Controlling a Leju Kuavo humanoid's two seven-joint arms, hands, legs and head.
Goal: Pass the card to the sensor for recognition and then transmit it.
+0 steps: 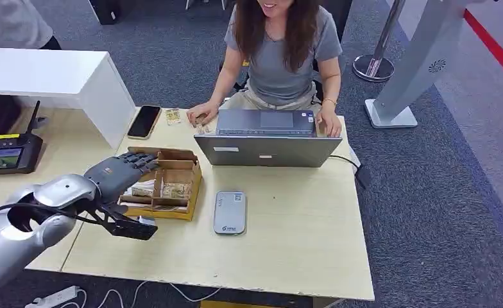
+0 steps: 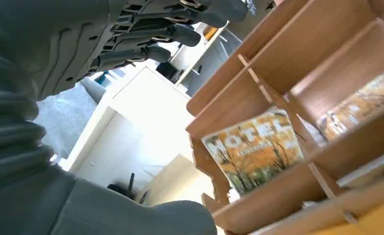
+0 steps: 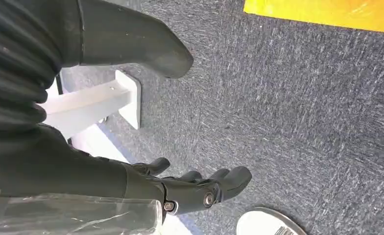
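I hover my left robot hand (image 1: pixel 117 172), fingers spread and holding nothing, over the card box (image 1: pixel 172 168); its compartments stand the cards (image 2: pixel 251 149) up for picking.

My right robot hand (image 3: pixel 190 188) hangs released above the floor.

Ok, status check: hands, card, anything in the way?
Left hand open over the wooden card box, holding nothing. Right hand empty, hanging above carpet. Card in its slot. Path to the sensor clear.
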